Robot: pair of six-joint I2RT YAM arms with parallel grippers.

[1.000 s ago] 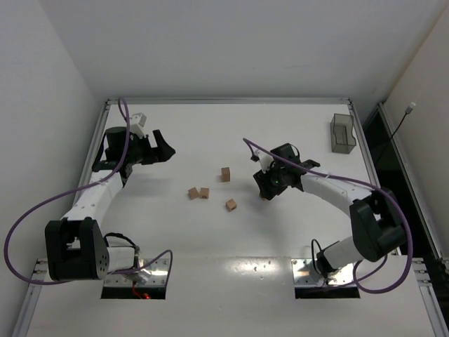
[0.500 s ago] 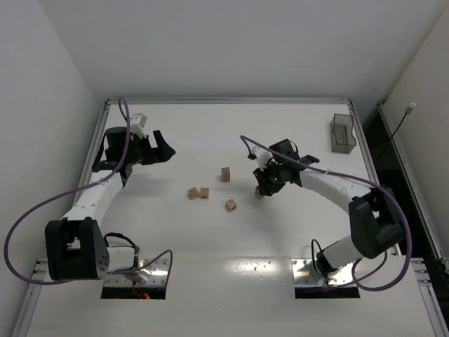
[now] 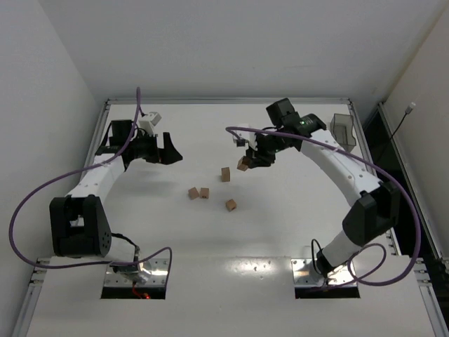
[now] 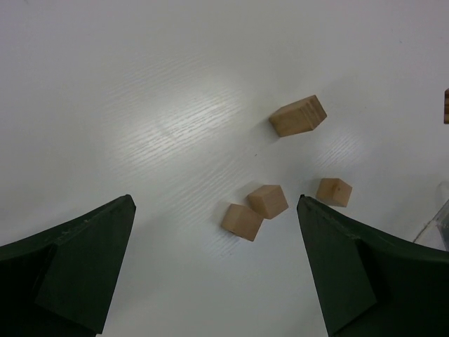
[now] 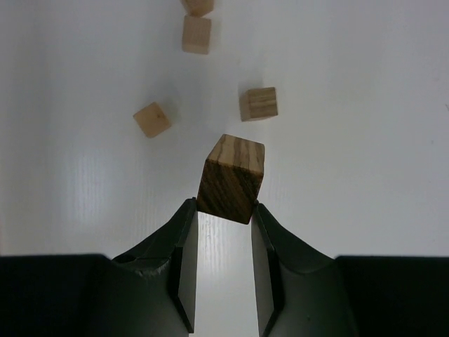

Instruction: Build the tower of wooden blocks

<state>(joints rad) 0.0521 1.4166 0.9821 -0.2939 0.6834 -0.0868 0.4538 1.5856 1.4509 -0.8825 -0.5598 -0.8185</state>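
Note:
Several small tan wood blocks lie on the white table: a stack, a close pair [image 3: 193,192] [image 3: 204,192], and one nearer me [image 3: 231,204]. The far block rests on another. My right gripper [image 3: 245,160] is shut on a darker-grained wood block [image 5: 231,178] and holds it in the air just right of the far block [image 5: 258,104]. My left gripper [image 3: 168,149] is open and empty, left of the group. In its wrist view its fingers frame the pair [image 4: 243,222] [image 4: 267,201], with the other blocks [image 4: 298,116] [image 4: 333,192] beyond.
A translucent grey bin [image 3: 342,133] stands at the table's far right corner. White walls close in the table at the back and the left. Purple cables loop off both arms.
My right gripper has lifted a block off the table and carried it up and toward the far block. My left gripper has shifted slightly to the right.

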